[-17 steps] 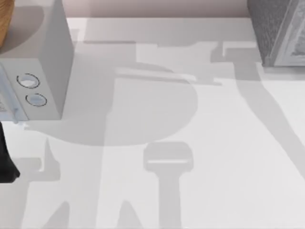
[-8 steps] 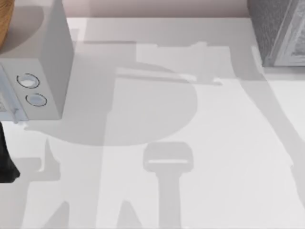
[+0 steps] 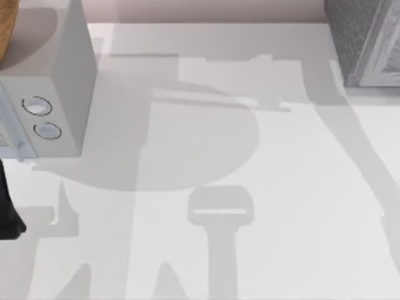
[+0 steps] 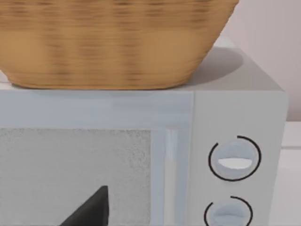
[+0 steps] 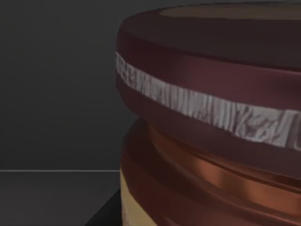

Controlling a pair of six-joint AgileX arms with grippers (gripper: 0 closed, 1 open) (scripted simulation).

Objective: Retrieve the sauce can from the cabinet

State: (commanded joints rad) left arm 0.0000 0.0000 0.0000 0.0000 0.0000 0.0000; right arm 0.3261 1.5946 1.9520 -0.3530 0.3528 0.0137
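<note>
The counter was our largest surface, pale, bare through the middle and crossed only by the arms' shadows, so there was open room there to set something down. At its far right corner stood the cabinet, dark grey and speckled, with its lighter framed front running off the right edge. We judged that our right arm had reached inside it, since the right wrist view looked into a dark interior.

At the far left stood a white box with two round dials. It carried a woven basket on its top, and it hemmed in the left side.

The sauce can stood upright in that dark interior, very near our right wrist camera, its dark red rim band above the orange label. We took this closeness as a reach for a side grip just below the rim. We could not tell whether the right claw was spread or pressed together. The cabinet walls left little sideways room, so a straight pull outward seemed safest.

Our left arm was parked at the near left edge, facing the white box, and we could not tell its claw's state either.
</note>
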